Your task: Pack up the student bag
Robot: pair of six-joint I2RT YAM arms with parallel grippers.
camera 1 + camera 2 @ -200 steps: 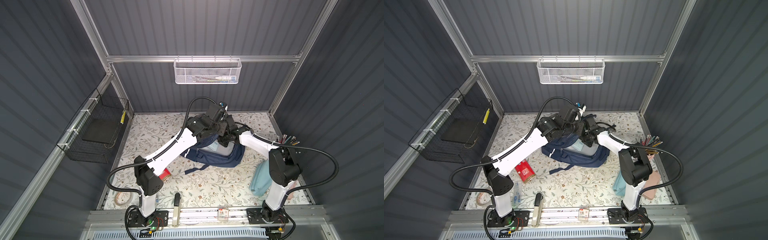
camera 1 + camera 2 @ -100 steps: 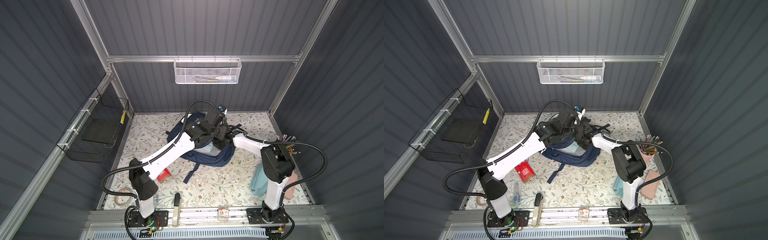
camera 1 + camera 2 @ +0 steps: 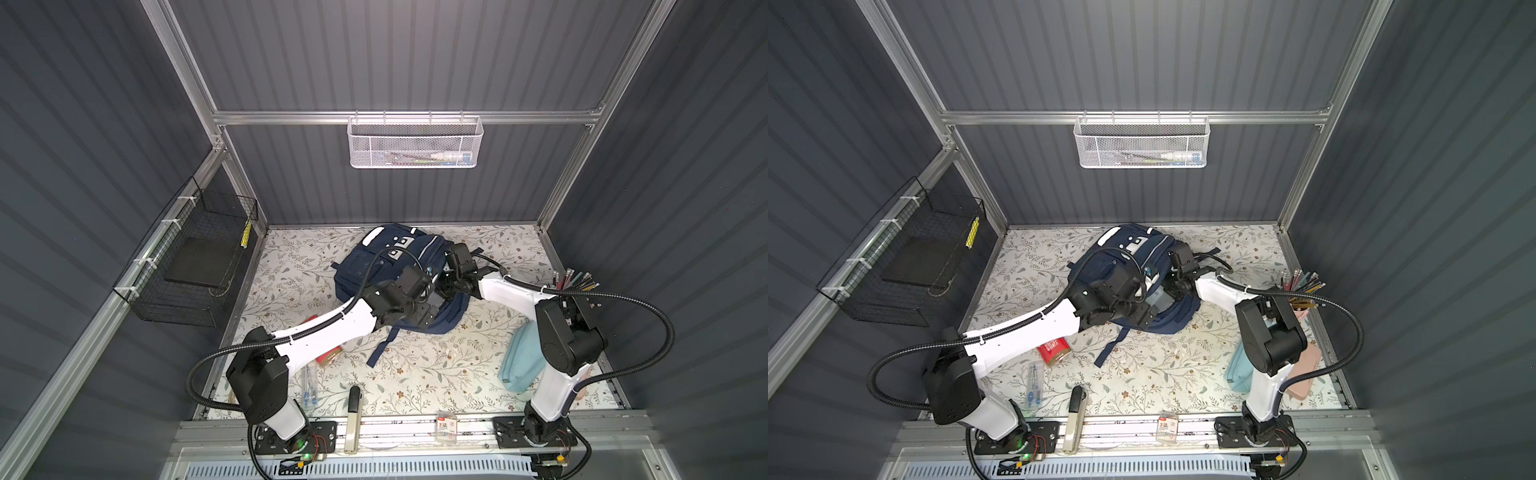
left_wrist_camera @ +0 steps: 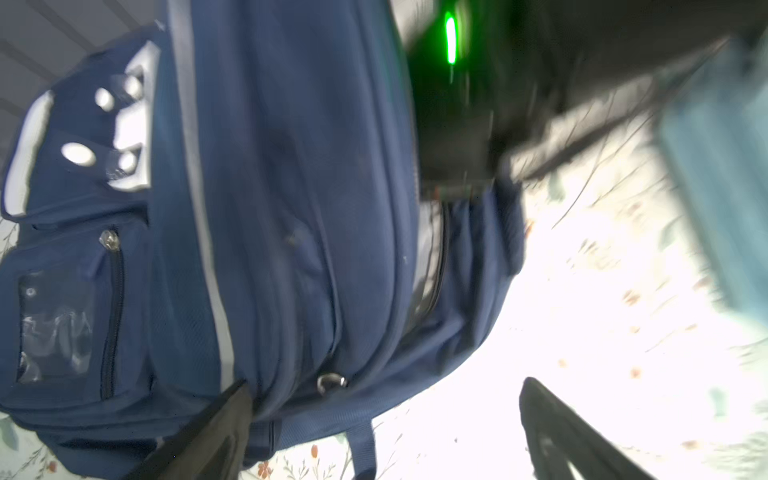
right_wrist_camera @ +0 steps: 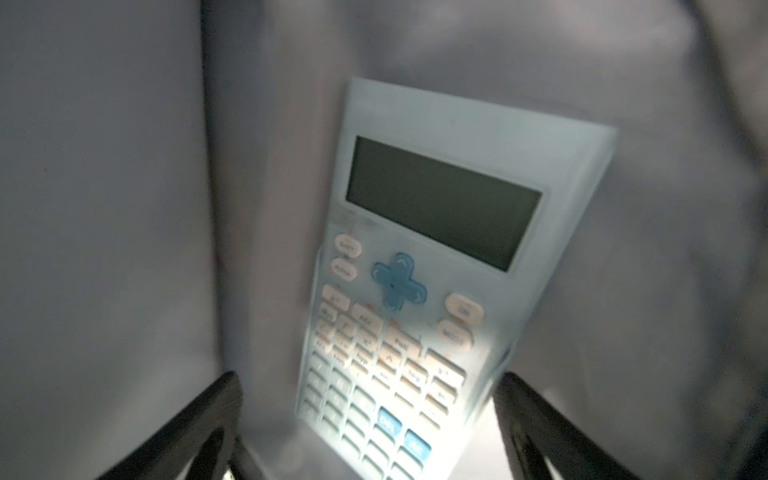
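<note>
The student bag (image 3: 356, 275) lies lengthwise back-to-front, patch end near the back edge of the floral table (image 3: 415, 374), grey walls (image 3: 415, 62) around. The left gripper (image 4: 384, 384) and the right gripper (image 5: 368, 376) gape wide, holding nothing.

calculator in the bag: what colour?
Pale blue calculator, darker blue direction pad; clearest in the right wrist view.

The student bag (image 4: 291, 187) is matt navy woven cloth with a glossy clear plastic window (image 4: 54, 328). The calculator (image 5: 436, 266) is smooth pale-blue plastic.
</note>
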